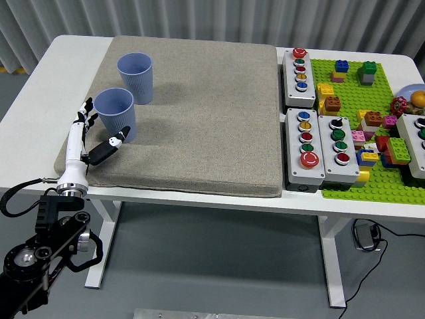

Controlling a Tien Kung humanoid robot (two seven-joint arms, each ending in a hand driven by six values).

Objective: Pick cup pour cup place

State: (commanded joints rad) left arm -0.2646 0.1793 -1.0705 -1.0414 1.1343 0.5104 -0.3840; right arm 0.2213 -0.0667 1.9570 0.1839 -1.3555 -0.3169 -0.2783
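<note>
Two light blue cups stand upright on the grey mat [199, 113]. The near cup [115, 113] is at the mat's left edge. The far cup [135, 77] stands just behind it. My left hand [99, 131] is open beside the near cup on its near left, with the fingers [84, 117] to the cup's left and the thumb [111, 144] under its front. The hand holds nothing. My right hand is out of view.
Three grey button boxes [299, 68] [305, 146] [339, 139] stand right of the mat. A green brick plate [358, 179] with several loose coloured bricks lies at the right. A fourth box [417, 143] sits at the right edge.
</note>
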